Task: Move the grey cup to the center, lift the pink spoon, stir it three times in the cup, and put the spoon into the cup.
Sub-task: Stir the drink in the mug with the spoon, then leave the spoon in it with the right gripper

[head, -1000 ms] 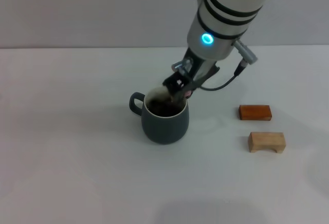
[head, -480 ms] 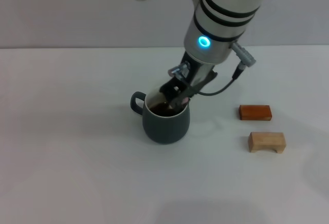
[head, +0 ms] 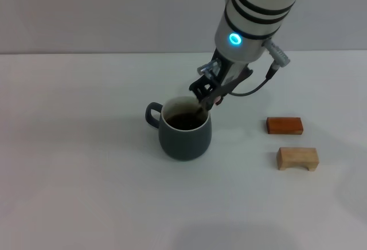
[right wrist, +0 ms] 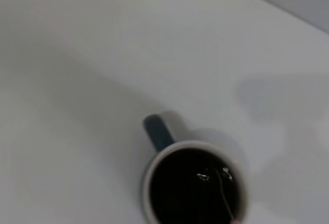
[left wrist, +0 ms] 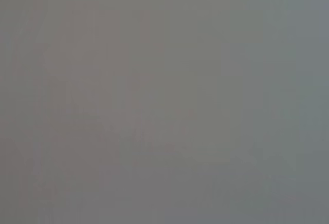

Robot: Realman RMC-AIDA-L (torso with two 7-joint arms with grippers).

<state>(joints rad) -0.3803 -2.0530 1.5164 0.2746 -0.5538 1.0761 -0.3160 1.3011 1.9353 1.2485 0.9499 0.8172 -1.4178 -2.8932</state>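
My right gripper pinches the pink spoon over the grey cup, mid-table, handle at nine o'clock. Scraping the rim at two o'clock could tip it, slopping dark liquid.

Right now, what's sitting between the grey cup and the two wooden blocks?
Nothing. In the head view, the table is bare between the grey cup and the wooden blocks; the right hand hangs above the cup's rim.
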